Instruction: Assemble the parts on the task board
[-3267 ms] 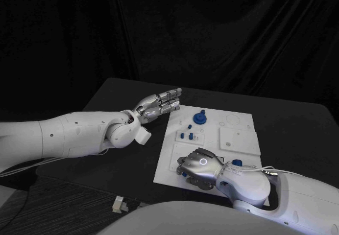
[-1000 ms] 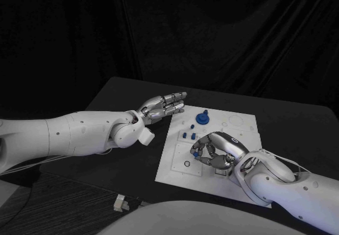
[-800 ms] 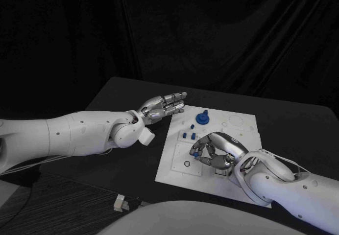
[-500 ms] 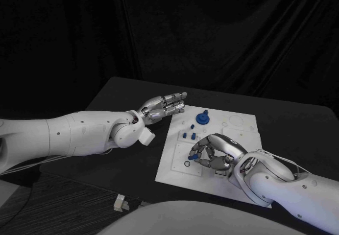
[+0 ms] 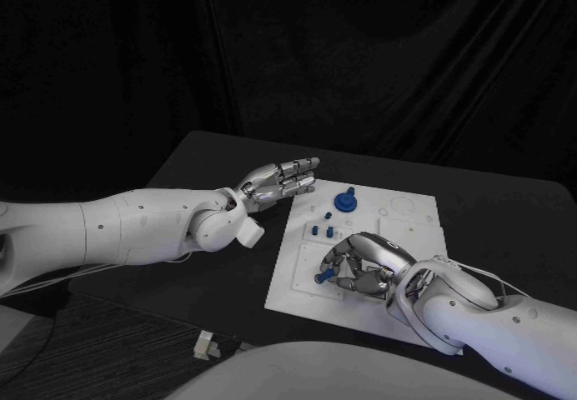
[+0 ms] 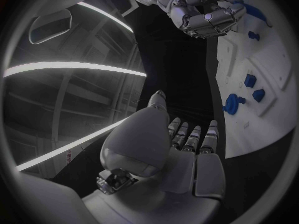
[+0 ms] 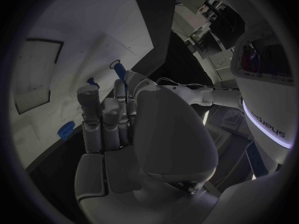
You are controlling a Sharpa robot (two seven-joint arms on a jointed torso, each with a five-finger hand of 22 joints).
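The white task board (image 5: 407,208) lies in the middle of the black table. My right hand (image 5: 370,265) hovers over its near left part, fingers curled, and pinches a small blue part (image 5: 321,274) at its fingertips. That part sits just above a small ring-shaped hole (image 7: 115,63) in the board (image 7: 81,30). A blue knob (image 5: 345,200) stands at the board's far left, with small blue pegs (image 5: 320,230) nearer. My left hand (image 5: 278,177) floats off the board's far left edge, fingers straight and side by side, holding nothing. The left wrist view shows my left hand (image 6: 174,149) and the right hand (image 6: 206,10) over the board.
Black table (image 5: 204,167) surrounds the board on every side. A small pale object (image 5: 204,346) lies on the floor past the table's near left edge. Dark curtains hang behind.
My right hand has come from the board's near edge up over it, then eased towards the near left with the blue part in its fingertips. The left hand has hardly moved.
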